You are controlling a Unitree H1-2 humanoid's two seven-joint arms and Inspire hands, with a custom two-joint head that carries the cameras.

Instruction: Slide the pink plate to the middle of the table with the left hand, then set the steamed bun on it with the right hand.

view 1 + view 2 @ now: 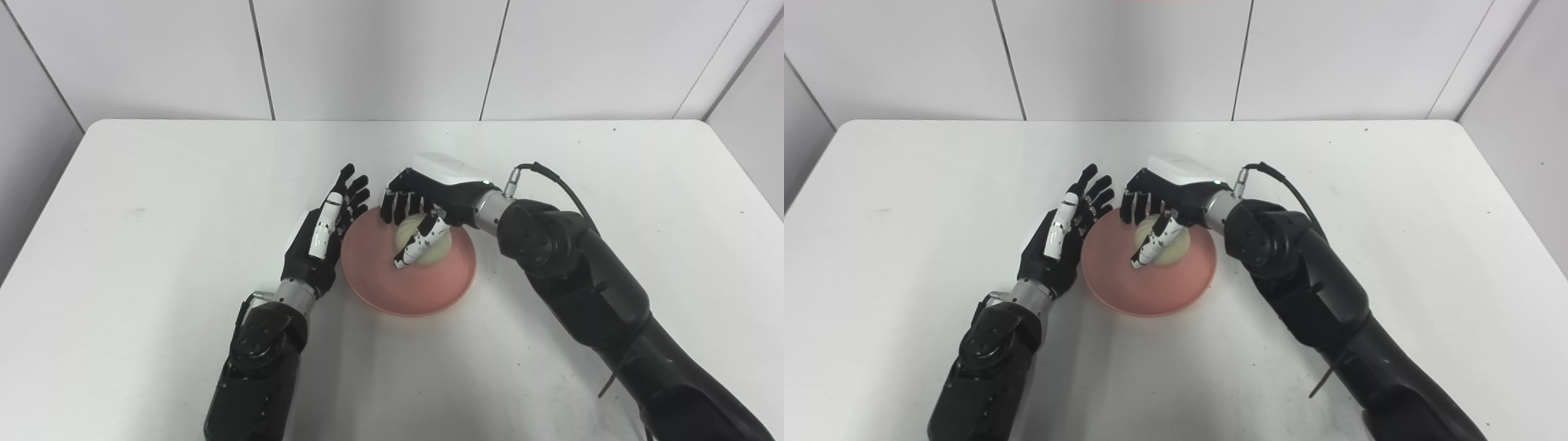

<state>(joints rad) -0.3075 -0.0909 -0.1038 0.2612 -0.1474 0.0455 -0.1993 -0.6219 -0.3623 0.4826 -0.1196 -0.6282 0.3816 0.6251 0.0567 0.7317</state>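
While both black arms enter from the bottom edge of the frame, the left arm rises almost straight up at lower centre-left and the right arm crosses diagonally from the lower right corner. At the centre of the white table (153,202) lies the pink plate (392,294). The left hand (321,242) stands on its edge just beside the plate's left rim, fingers stretched and a little apart, holding nothing; whether it touches the rim I cannot tell. Farther back, the right hand (422,205) bends down over the plate, palm downward. Its fingers and thumb curl around the steamed bun (438,248), which sits on the plate's far half.
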